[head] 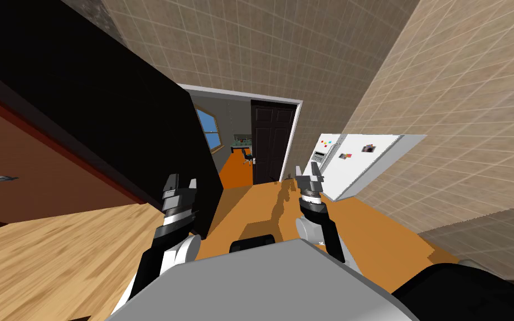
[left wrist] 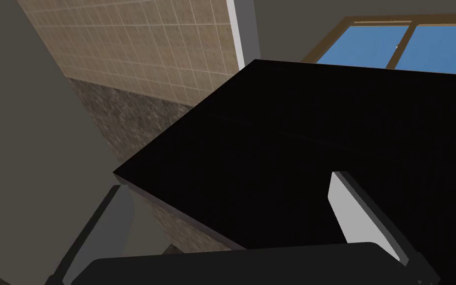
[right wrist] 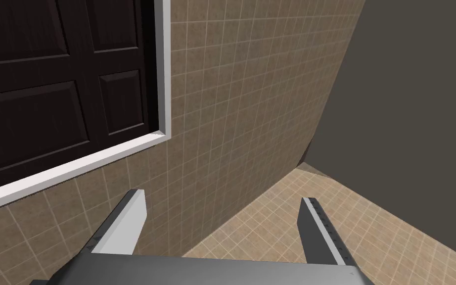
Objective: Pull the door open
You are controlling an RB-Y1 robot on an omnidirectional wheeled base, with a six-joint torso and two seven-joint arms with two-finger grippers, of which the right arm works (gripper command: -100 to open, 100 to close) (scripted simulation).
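Jaws spread wide, far from door (head: 272, 146)

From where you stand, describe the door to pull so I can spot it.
Straight ahead, the tiled wall holds a white-framed doorway. The door fills its right half, left of the white refrigerator. It is the one dark brown panelled slab, unlike the featureless black area on the left.

Dark door (head: 272, 144) partly open ahead; white fridge (head: 357, 163) beside; left gripper (head: 182, 183), right gripper (head: 308, 172) raised.
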